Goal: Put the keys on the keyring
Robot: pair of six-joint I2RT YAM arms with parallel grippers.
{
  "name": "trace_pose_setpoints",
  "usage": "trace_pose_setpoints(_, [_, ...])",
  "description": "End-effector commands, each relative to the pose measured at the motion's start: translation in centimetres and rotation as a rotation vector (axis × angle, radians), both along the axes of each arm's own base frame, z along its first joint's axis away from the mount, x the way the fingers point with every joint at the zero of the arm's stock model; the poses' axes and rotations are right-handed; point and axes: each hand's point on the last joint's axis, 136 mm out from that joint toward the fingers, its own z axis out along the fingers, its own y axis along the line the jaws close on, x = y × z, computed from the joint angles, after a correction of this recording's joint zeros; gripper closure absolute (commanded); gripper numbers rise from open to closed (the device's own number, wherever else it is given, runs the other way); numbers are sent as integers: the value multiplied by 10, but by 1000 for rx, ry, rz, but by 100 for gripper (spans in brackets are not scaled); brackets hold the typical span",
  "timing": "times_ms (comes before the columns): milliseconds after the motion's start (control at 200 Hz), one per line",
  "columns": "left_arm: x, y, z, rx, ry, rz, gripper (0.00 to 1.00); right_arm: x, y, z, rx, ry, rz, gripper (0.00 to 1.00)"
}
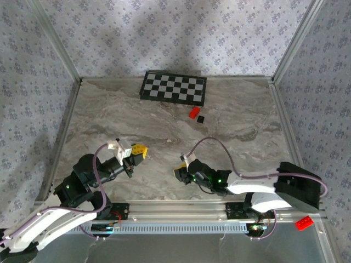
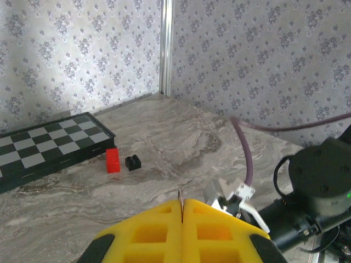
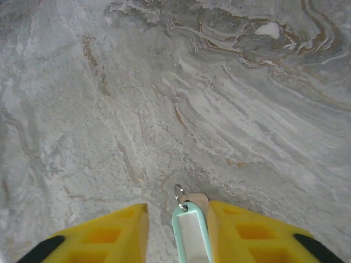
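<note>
- Yellow-fingered left pincer (image 2: 182,213) is clenched, its two pads pressed flat together; a thin dark metal wire with a tiny loop at its tip, the keyring (image 2: 181,196) as far as can be told, stands upright out of the seam between them
- Seen from above, this left pincer (image 1: 138,149) sits at 9 o'clock on the marbled surface (image 1: 241,109) and points toward 2 o'clock
- Right pincer (image 3: 176,211) is released, its yellow fingers (image 3: 109,233) standing apart over bare marble
- The keys (image 3: 192,235) show as a pale mint-green flat piece with a small silver ring at its 12 o'clock end and a tan rounded flat piece beside and behind it; they lie between those fingers, touching the one at 3 o'clock, with a clear gap to the one at 9 o'clock, and whether they rest on the marble cannot be told
- From above, the right pincer (image 1: 179,173) is at 6 o'clock on the surface, pointing toward 10 o'clock, well apart from the left one
- Chessboard (image 1: 174,87) lies flat at 12 o'clock by the back edge
- Red block (image 1: 194,113) and black cube (image 1: 201,119) sit just beside each other at 1 o'clock, near the board's corner and well apart from both pincers
- Second red block (image 1: 303,223) lies off the surface at 4 o'clock, on the frame by the right arm's base
</note>
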Motion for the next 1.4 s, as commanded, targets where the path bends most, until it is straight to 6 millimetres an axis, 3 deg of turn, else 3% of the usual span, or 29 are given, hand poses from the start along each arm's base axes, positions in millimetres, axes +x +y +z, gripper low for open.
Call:
trace_pose_setpoints(0, [-2, 2, 6, -27, -12, -1, 100, -3, -17, 8, -127, 101, 28, 61])
trace_pose_setpoints(135, [-3, 4, 6, -27, 8, 6, 100, -4, -25, 25, -269, 202, 123, 59])
trace_pose_setpoints(190, [-3, 6, 7, -29, 25, 8, 100, -7, -29, 27, -344, 253, 164, 54])
trace_pose_setpoints(405, [-9, 17, 1, -40, 92, 27, 100, -1, -11, 43, -548, 393, 338, 50])
trace_pose_setpoints(715, [-20, 43, 12, -83, 95, 61, 100, 10, 11, 13, -692, 599, 440, 49])
trace_pose_setpoints(900, [-22, 49, -1, -79, 139, 82, 100, 15, 21, -1, -788, 628, 460, 49])
trace_pose_setpoints(1159, [-26, 64, -8, -137, 134, 111, 100, 22, 21, -18, -893, 619, 429, 49])
trace_pose_setpoints(1394, [-28, 64, -8, -142, 132, 101, 100, 15, 20, -27, -979, 629, 448, 50])
